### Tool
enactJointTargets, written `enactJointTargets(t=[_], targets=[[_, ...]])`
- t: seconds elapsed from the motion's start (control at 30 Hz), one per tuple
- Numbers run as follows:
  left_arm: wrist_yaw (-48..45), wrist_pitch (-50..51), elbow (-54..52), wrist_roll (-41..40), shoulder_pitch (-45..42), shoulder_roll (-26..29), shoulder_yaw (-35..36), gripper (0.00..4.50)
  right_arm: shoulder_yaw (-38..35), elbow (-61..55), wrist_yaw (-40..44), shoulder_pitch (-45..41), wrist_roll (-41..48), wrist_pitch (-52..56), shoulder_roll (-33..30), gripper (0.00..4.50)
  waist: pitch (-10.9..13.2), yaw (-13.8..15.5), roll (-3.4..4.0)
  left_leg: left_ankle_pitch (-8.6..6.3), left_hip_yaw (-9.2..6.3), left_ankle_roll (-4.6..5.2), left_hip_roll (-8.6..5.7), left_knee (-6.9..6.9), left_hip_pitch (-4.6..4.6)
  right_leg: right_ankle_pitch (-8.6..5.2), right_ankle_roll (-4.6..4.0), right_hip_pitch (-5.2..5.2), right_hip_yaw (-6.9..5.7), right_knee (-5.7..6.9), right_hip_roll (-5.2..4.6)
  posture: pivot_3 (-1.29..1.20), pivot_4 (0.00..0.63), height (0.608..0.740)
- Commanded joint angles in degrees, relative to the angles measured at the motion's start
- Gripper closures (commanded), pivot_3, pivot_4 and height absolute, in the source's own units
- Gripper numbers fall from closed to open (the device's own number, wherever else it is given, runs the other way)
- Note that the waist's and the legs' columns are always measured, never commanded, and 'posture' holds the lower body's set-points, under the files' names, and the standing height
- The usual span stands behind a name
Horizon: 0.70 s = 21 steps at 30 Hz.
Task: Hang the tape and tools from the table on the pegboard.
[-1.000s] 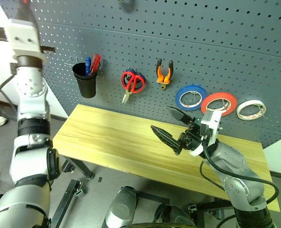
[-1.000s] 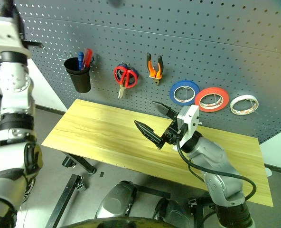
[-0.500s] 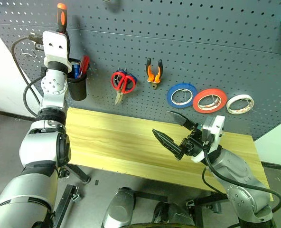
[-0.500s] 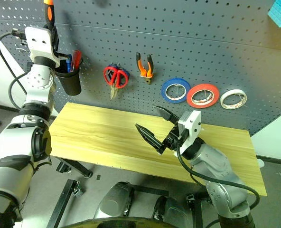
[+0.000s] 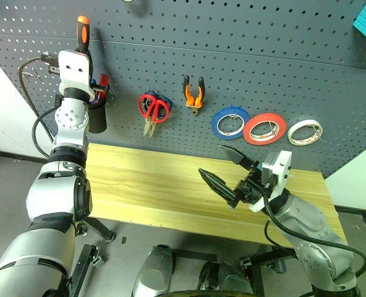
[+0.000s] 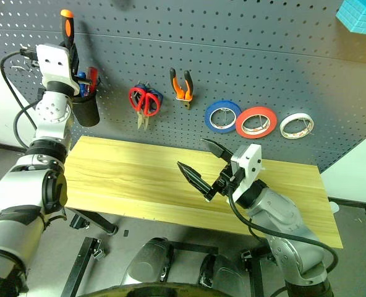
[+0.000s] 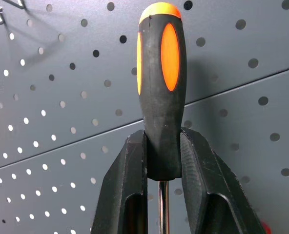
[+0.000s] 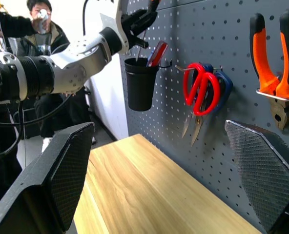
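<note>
My left pincer (image 7: 163,161) is raised at the pegboard (image 5: 263,55), its two black fingers (image 7: 127,190) pressed against the lower part of the orange-and-black screwdriver (image 7: 160,87) handle, which stands upright above the black cup (image 5: 97,117) hanging there. My right pincer (image 5: 223,167) hovers over the bare wooden tabletop (image 5: 146,185), jaws spread wide and holding nothing. On the pegboard hang the red-handle scissors (image 5: 151,108) in front of a blue-handled pair, the orange-and-black pliers (image 5: 194,94), then the blue tape (image 5: 230,122), a red roll (image 5: 264,128) and a white roll (image 5: 305,132) in a row. A person (image 8: 37,19) stands beyond my left arm.
</note>
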Motion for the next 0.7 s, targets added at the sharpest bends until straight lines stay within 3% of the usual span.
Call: enactJointTargets(t=[0.03,0.2,0.27,0.57,0.7], targets=[[3.0,-2.7,-2.4,1.2,-0.8,2.1,-0.8,2.39,-0.1,-2.2,-0.3,-0.7,0.0,-0.2,-0.2,0.0,0.0,-0.1,0.0,0.0,0.0,0.0,0.0,0.0,0.01,0.0,0.0,0.0,0.0,0.0,0.0,0.29,0.109,0.676],[4.6,-3.4,-1.9,1.7,-1.4,2.6,-1.1,0.58,-0.1,-2.1,-0.6,-1.2,-0.1,0.0,-0.1,0.0,0.0,0.0,0.0,0.0,0.03,0.0,0.02,0.02,0.06,0.0,0.0,0.02,0.05,0.06,-0.02,0.29,0.108,0.676],[4.7,-3.4,-1.8,1.6,-1.5,2.5,-1.3,0.04,-0.1,-2.0,-0.7,-1.2,-0.1,0.0,-0.2,0.0,0.0,0.1,0.0,0.0,0.03,0.0,0.04,0.06,0.05,-0.01,0.01,0.02,0.05,0.08,-0.03,0.29,0.108,0.676],[2.0,-5.8,-8.9,-3.4,-1.5,0.9,0.6,0.04,0.1,-1.3,-0.4,-1.0,-1.0,-0.8,-0.1,0.0,0.0,0.1,0.01,-0.01,0.03,0.0,0.08,0.33,0.0,-0.01,0.01,0.0,0.05,0.3,-0.06,0.29,0.096,0.676],[-6.9,2.4,-25.7,-10.3,3.2,0.4,0.6,0.04,0.1,-0.3,0.2,-1.6,-1.6,-1.8,0.2,0.0,0.0,-0.1,0.04,-0.03,0.03,0.04,0.11,0.49,-0.05,-0.01,0.0,-0.02,0.06,0.4,-0.06,0.3,0.065,0.676]])
